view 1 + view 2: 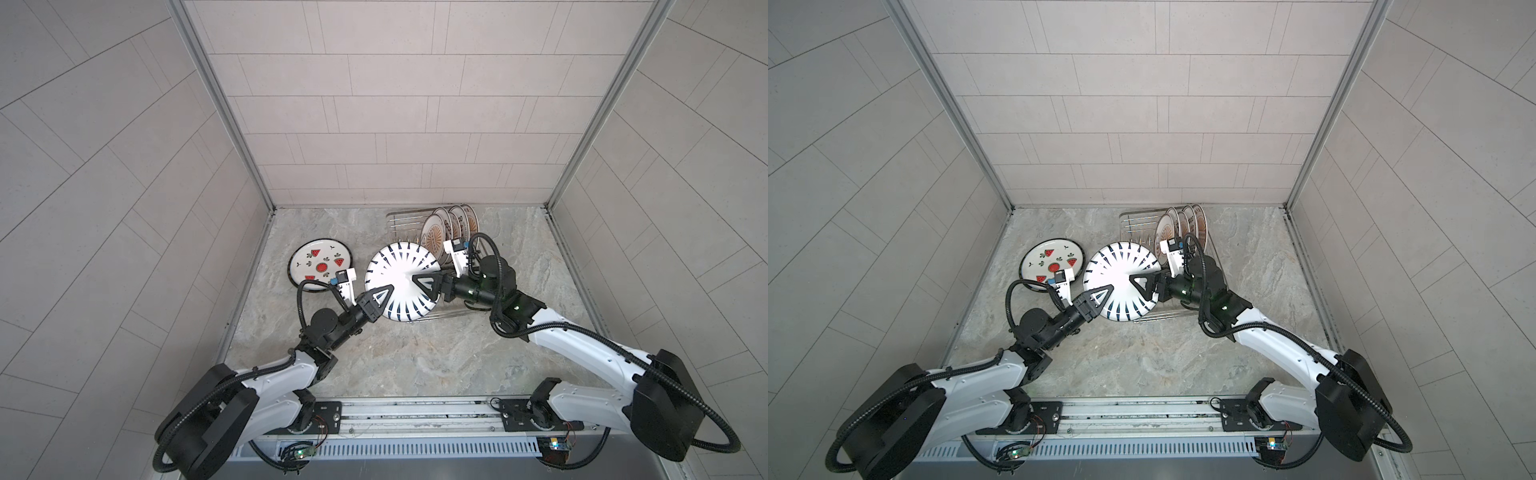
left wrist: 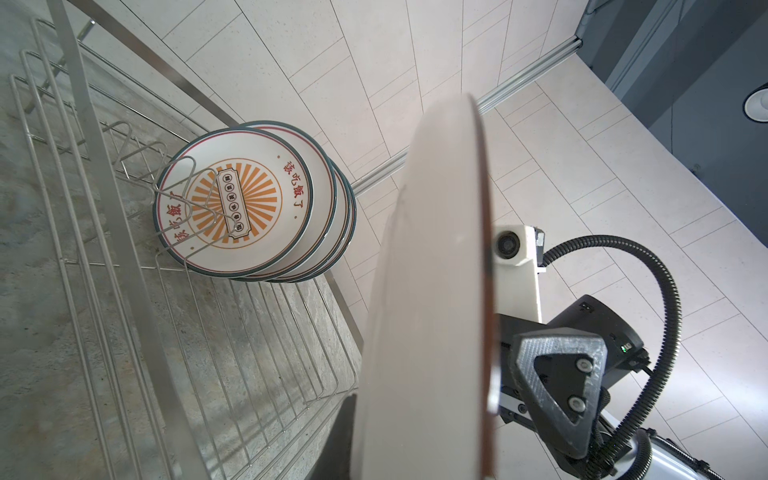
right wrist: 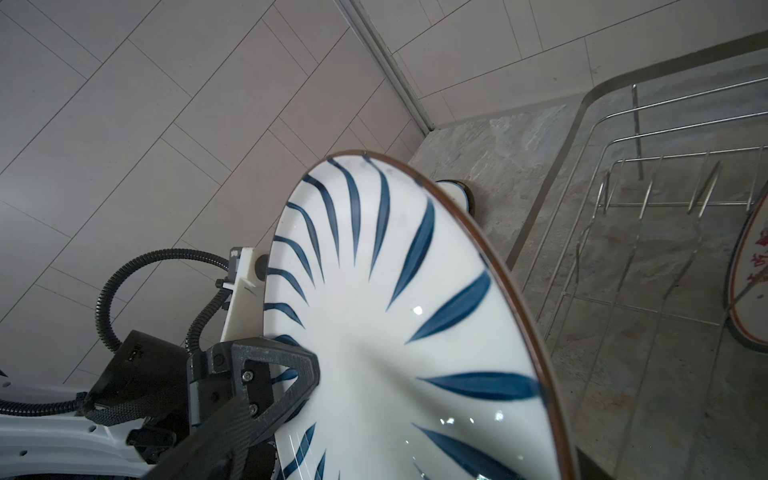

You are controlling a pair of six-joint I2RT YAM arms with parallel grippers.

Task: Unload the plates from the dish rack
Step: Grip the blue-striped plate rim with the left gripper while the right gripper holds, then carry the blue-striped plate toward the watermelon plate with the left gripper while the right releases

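Tiled enclosure with a stone-patterned floor.
A back wall (image 1: pixel 386 104), left wall (image 1: pixel 104 166) and right wall (image 1: pixel 685 166), all of pale grey rectangular tiles in staggered courses, meet at a metal left post (image 1: pixel 222 104) and right post (image 1: pixel 604 104). The floor (image 1: pixel 415 357) is grey and veined like marble, evenly lit, with soft shadows. Along its near edge run a metal rail (image 1: pixel 415 409) and a slotted grille (image 1: pixel 415 449). In the left wrist view a round lamp (image 2: pixel 757 102) shows in a darker space beyond the walls.
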